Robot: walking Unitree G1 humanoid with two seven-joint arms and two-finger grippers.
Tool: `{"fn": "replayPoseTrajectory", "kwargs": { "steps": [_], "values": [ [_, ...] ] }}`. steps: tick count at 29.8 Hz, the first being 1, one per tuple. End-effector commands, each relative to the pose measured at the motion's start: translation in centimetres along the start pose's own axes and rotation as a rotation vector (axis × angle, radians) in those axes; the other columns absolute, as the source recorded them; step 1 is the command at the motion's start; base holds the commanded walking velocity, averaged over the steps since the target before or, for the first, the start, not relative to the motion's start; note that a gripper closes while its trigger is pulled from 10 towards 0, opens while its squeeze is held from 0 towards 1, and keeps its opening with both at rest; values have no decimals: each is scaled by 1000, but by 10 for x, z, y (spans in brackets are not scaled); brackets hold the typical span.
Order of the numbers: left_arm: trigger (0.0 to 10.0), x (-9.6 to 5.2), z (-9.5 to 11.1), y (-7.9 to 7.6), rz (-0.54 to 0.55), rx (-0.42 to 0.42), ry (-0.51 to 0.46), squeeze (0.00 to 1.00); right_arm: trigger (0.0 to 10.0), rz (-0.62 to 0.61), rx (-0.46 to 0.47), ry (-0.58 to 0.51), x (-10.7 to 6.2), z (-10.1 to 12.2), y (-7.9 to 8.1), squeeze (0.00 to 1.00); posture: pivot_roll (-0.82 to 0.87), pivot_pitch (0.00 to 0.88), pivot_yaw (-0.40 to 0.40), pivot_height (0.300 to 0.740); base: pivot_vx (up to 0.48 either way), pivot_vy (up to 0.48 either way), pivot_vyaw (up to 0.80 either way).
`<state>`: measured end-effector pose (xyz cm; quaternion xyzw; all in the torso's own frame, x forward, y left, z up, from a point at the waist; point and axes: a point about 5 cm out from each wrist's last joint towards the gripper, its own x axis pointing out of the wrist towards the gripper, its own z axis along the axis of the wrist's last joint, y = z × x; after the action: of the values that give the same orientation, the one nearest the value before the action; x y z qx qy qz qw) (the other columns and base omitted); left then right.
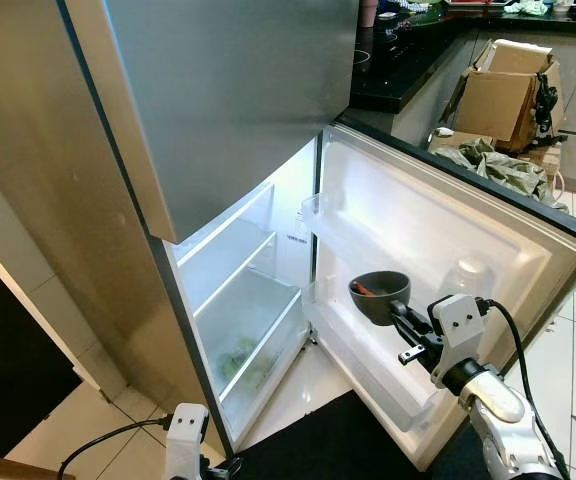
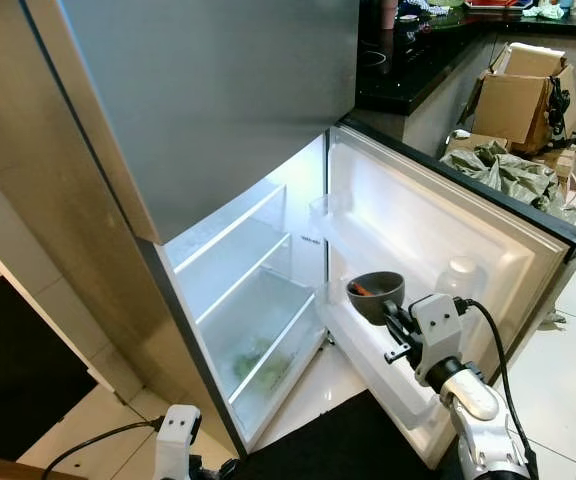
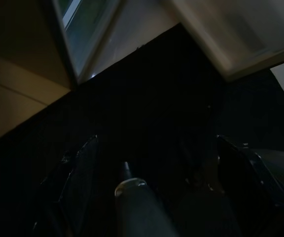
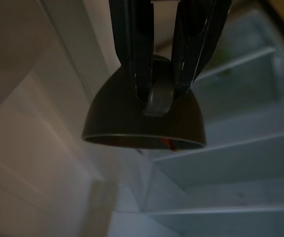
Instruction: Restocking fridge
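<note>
Dark bowl (image 1: 379, 296) pinched at its handle by the right hand (image 1: 400, 321), beside the open fridge door (image 1: 438, 235).

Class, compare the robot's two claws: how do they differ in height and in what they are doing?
The right claw is raised at the open fridge door, shut on a dark bowl. The left claw hangs low over the dark mat, open and holding nothing. Both have two black fingers.
</note>
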<state>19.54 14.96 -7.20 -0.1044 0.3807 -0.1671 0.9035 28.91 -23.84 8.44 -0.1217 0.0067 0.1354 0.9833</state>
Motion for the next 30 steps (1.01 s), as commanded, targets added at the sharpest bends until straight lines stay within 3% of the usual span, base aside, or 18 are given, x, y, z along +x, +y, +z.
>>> {"fn": "replayPoseTrajectory", "kwargs": {
  "steps": [1,3,4,12,17,21,22,23,24,29,30],
  "values": [
    [10000,-6,-5,11,35,11,26,0,10000,-111,-5,28,-6,-4,-16,0,-168,34,62,740,0,0,0],
    [10000,-7,-5,12,36,11,25,0,10000,-152,-20,36,-9,-5,-24,0,-168,35,62,740,0,0,0],
    [10000,-7,-5,12,37,11,26,0,10000,-216,-41,50,-13,-6,-36,0,-167,38,64,740,0,0,0],
    [10000,-7,-4,12,32,15,23,0,10000,-377,-91,82,-31,-7,-72,0,-167,41,65,740,0,0,0],
    [10000,-6,-2,12,28,20,19,0,10000,-397,-92,77,-35,-5,-80,0,-167,41,65,740,0,0,0],
    [10000,-5,-1,10,21,25,16,0,10000,-325,-36,20,-30,-2,-68,0,-170,39,62,740,0,0,0],
    [10000,-4,0,8,11,31,14,0,10000,-195,51,-46,-20,0,-42,0,-170,35,62,740,0,0,0],
    [10000,-3,0,7,6,34,13,0,10000,-144,85,-69,-16,1,-31,0,-169,35,62,740,0,0,0],
    [10000,-3,0,7,6,34,13,0,10000,-144,85,-69,-16,1,-31,0,-169,35,62,740,0,0,0],
    [10000,-2,1,5,-1,36,11,0,10000,31,180,-107,-4,4,7,0,-166,33,61,740,0,0,0],
    [10000,-2,1,5,-1,36,11,0,10000,31,180,-107,-4,4,7,0,-166,33,61,740,0,0,0]
  ]
}}
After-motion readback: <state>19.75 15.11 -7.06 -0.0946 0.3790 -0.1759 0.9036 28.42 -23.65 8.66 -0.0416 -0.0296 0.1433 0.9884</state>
